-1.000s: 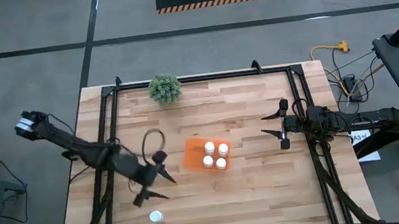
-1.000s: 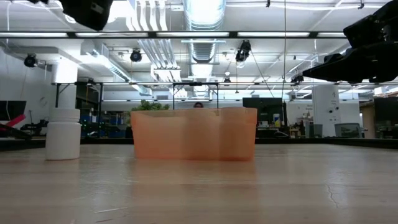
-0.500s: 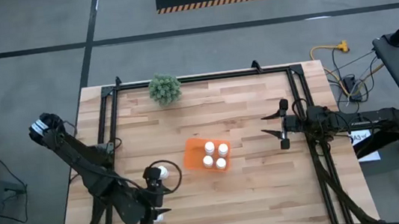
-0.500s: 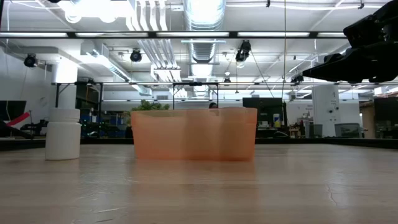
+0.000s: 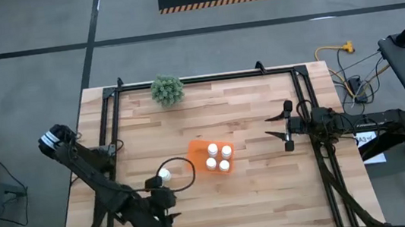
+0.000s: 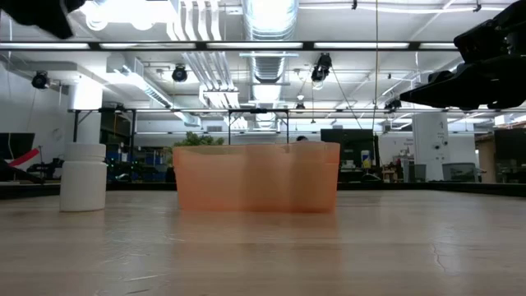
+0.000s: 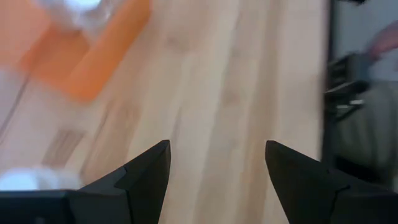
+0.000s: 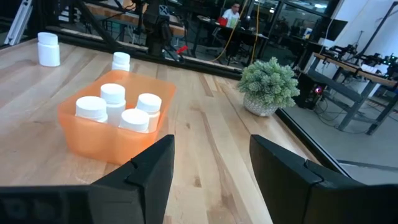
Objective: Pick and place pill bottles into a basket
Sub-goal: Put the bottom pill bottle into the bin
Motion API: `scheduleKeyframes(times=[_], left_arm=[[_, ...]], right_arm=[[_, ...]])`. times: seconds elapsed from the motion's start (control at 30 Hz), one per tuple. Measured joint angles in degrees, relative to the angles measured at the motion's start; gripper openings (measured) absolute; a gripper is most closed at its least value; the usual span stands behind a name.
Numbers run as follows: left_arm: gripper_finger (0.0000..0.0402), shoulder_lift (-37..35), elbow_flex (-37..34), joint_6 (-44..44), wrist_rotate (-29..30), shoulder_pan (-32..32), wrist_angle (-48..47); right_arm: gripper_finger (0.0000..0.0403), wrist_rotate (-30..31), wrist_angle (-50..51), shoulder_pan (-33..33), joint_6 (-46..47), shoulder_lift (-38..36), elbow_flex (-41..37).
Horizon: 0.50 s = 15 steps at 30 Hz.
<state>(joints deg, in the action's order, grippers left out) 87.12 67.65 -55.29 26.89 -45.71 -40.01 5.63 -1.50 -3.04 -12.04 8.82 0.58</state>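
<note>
A: Left gripper (image 7: pixel 217 146), state?
B: Fingers spread wide, nothing between them. It hangs well above the table (image 5: pixel 257 191) near the front edge, at the end of the left arm (image 5: pixel 90 168).

A: Where's the basket (image 5: pixel 197 157) from there?
B: Ahead of the left gripper and off to one side, a short way apart. In the left wrist view it's the orange blur past one finger (image 7: pixel 146 177).

A: Pill bottles?
B: Four white-capped ones (image 8: pixel 112 94) stand upright inside the basket, packed together. Two are loose on the wood. One loose bottle (image 5: pixel 164 175) sits just beside the left wrist, between it and the basket, with a cable loop (image 5: pixel 187 178) curving round it. The far loose bottle (image 8: pixel 48 48) stands farther from the basket. From above the arm covers that spot. There's a white blur by the left finger in the wrist view, can't tell what it is.

A: Right gripper (image 5: pixel 287 127)?
B: Also wide apart, empty, held above the table at the right side. The basket is straight in front of it, well apart. The loose bottles are beyond the basket from it.

A: Anything else near it?
B: A green plant (image 5: pixel 167 89) at the back edge, ahead of the right gripper and off to one side, well clear of the basket.

A: Low view?
B: Basket wall is mid-table, and one upright bottle (image 6: pixel 83 177) stands apart from it. The right arm (image 6: pixel 472 70) hangs high above the table.
</note>
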Motion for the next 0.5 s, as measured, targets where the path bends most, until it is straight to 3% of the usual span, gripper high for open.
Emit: scheduleKeyframes(times=[0.13,0.27,0.5], left_arm=[[0.0244,2.4,2.0,-12.0,-2.9,0.0,-8.1],[0.0244,4.0,4.4,-23.4,-12.8,0.0,-15.2],[0.0244,4.1,5.4,-38.7,-22.5,0.0,-16.5]], right_arm=[[0.0199,0.0,0.0,0.0,0.0,0.0,0.0],[0.0199,0.0,0.0,0.0,0.0,0.0,0.0],[0.0199,0.0,0.0,0.0,0.0,0.0,0.0]])
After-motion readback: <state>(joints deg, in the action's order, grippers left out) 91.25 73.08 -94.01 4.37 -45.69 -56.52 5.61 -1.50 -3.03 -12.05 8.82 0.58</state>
